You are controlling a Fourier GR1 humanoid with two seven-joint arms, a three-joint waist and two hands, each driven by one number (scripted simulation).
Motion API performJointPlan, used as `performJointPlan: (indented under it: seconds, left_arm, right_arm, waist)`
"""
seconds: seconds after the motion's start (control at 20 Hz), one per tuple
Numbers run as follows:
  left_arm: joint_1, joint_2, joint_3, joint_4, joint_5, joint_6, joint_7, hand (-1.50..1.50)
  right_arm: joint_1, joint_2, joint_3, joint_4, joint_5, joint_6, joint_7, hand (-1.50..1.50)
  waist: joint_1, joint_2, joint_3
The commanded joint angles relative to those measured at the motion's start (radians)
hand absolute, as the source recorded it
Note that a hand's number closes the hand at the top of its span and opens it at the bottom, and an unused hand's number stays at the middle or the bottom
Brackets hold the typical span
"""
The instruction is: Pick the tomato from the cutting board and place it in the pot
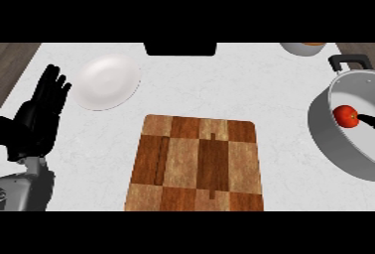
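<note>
Head view: tomato (pixel 345 115) lies inside pot (pixel 333 144) at worktop (pixel 219 84) right edge; left hand (pixel 38 116) rests open, holding nothing, at left edge.

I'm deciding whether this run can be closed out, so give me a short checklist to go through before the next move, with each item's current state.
1. Tomato inside the pot: ok, it shows within the rim at the view's right edge.
2. Cutting board free of the tomato: ok, only bare wood shows.
3. Left hand out of the way: ok, open, fingers up, at the view's left, beside the white plate.
4. Right hand released and withdrawn: not yet withdrawn, a fingertip of it shows at the tomato's right side; whether it has released, cannot tell.
5. Tomato resting on the pot's bottom: cannot tell; a dark fingertip touches its right side.
6. Pot fully on the counter: cannot tell, the picture's edge cuts it off.
</note>
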Motion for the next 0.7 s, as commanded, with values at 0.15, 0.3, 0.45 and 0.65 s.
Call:
performJointPlan:
  seconds: [0.15,0.3,0.45,0.65]
  left_arm:
    - [-0.04,-0.008,0.01,0.085,-0.028,0.013,-0.041,0.0]
    - [0.027,-0.007,0.006,-0.005,-0.018,0.002,-0.027,0.0]
    - [-0.01,0.001,0.01,-0.011,-0.015,0.004,0.02,0.0]
    - [0.036,-0.025,-0.009,-0.032,-0.022,0.008,0.008,0.0]
  right_arm:
    - [0.041,-0.146,-0.087,0.131,-0.12,0.156,-0.055,-1.5]
    - [0.076,-0.229,-0.119,0.198,-0.159,0.249,-0.113,-1.5]
    - [0.118,-0.265,-0.117,0.267,-0.161,0.29,-0.191,-1.5]
    - [0.166,-0.334,-0.112,0.335,-0.161,0.382,-0.259,-1.5]
  waist:
    - [-0.008,0.001,0.002]
    - [0.0,0.001,0.002]
    - [0.0,0.002,0.003]
    - [0.003,0.002,0.004]
